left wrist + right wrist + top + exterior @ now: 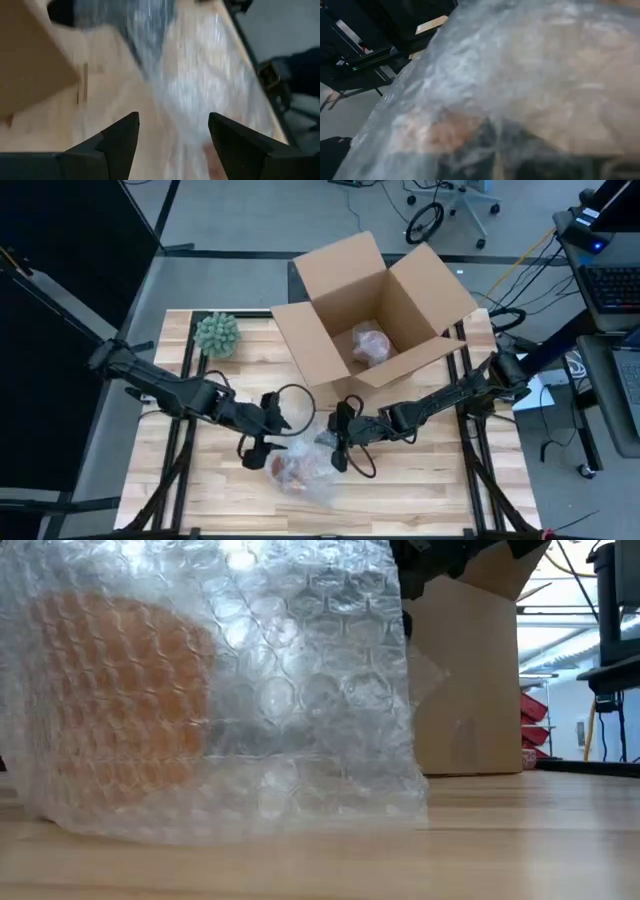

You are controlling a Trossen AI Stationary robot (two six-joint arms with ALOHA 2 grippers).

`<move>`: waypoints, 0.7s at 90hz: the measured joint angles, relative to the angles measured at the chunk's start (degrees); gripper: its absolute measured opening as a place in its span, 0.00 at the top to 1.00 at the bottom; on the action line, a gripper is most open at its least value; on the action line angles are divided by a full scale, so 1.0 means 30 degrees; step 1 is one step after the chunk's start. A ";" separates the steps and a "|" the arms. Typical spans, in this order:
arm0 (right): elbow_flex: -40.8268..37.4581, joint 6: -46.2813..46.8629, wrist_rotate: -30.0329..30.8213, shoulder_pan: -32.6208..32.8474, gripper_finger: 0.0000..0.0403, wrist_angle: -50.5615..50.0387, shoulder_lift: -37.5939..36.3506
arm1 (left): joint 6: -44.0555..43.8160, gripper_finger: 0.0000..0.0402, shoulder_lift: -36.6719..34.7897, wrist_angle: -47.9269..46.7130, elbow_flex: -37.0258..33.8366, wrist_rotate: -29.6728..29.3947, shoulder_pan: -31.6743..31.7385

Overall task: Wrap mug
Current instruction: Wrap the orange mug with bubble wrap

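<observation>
A: What's in the box (370, 305)?
B: 1 wrapped bundle (368, 345). The mug (290, 468) sits in bubble wrap (310, 470) at the bench (420, 490) front, between both end effectors.
A: Fingers?
B: Left end effector (172, 131) is spread, just beside it. Right end effector (340, 452) touches the wrap, can't tell its state. Green plant (217, 334) well apart.

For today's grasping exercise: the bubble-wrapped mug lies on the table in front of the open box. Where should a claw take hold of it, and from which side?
Grip the loose bubble wrap trailing past the orange mug, probably from above. The mug's bulge looks too wide and slippery, while the flap is thin and stands up off the table. The left claw, open, and the right claw already flank the bundle.
</observation>
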 joint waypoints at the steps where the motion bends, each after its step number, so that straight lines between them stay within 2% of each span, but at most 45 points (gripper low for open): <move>1: -0.0004 0.0000 0.0000 0.0000 1.00 0.0000 0.0000 | 0.0000 0.43 0.0092 0.0213 -0.0029 0.0000 0.0000; 10: -0.0002 -0.0003 0.0000 0.0000 1.00 0.0000 0.0000 | -0.0053 0.43 0.1444 0.1477 -0.0529 0.0082 0.0000; 24: -0.0001 -0.0294 -0.0018 -0.0088 1.00 -0.0035 -0.0054 | -0.0643 0.43 0.4281 0.2298 -0.0642 0.1502 -0.0409; 34: -0.0005 -0.0494 -0.0052 -0.0369 1.00 -0.0094 -0.0130 | -0.1021 0.43 0.5675 0.2707 -0.0642 0.1770 -0.0714; 50: 0.0038 -0.0524 -0.0124 -0.0670 1.00 0.0247 -0.0262 | -0.1035 0.43 0.6597 0.2685 -0.0642 0.1321 -0.0465; 63: 0.1284 -0.1486 -0.0519 -0.0538 1.00 0.0225 -0.0257 | -0.1013 0.43 0.6624 0.2733 -0.0633 0.0573 -0.0068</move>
